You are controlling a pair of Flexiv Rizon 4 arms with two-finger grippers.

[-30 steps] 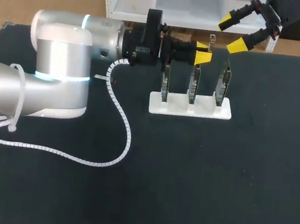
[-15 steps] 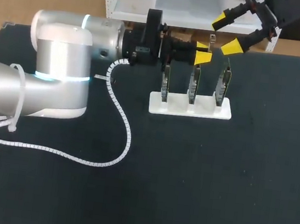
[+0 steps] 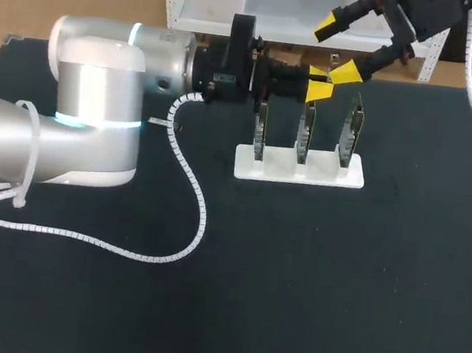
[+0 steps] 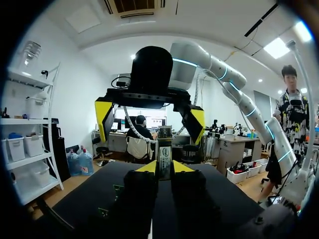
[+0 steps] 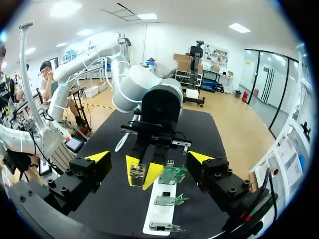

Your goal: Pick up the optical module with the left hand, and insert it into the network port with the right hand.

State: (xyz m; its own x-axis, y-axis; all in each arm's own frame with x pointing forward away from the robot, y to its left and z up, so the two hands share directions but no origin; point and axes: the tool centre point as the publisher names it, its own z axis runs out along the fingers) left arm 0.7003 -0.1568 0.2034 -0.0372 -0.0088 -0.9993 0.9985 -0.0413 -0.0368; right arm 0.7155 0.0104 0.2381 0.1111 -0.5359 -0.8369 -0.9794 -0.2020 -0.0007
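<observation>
1. At the near edge of the black table [image 3: 335, 285], seen from the head camera, nothing of the task lies. The left arm [image 3: 96, 115] comes in from the left, with a spiral-wrapped cable [image 3: 194, 180] looping off it onto the cloth.
2. Past mid-table stands a white stand [image 3: 299, 169] with three upright circuit boards [image 3: 305, 129]. Their ports are too small to make out.
3. Just behind the boards, the left gripper [image 3: 319, 83] is clamped on the optical module [image 4: 164, 152]. Its yellow fingertips press the module from both sides, leaving the far end free.
4. Farthest back, the right gripper [image 3: 336, 49] hangs over that spot with its fingers spread wide, holding nothing. In its own wrist view, the module sits ahead of it and between its open fingers, without touching them.
5. The step in hand looks like the handover. It likely goes best if the right fingers centre on the module's free end, clear of the left fingertips. They should close squarely before the left gripper lets go, so the module stays straight for insertion.
6. Compared with a second ago, the right gripper has travelled leftward and inward toward the module. The left arm, module and stand have not shifted.
</observation>
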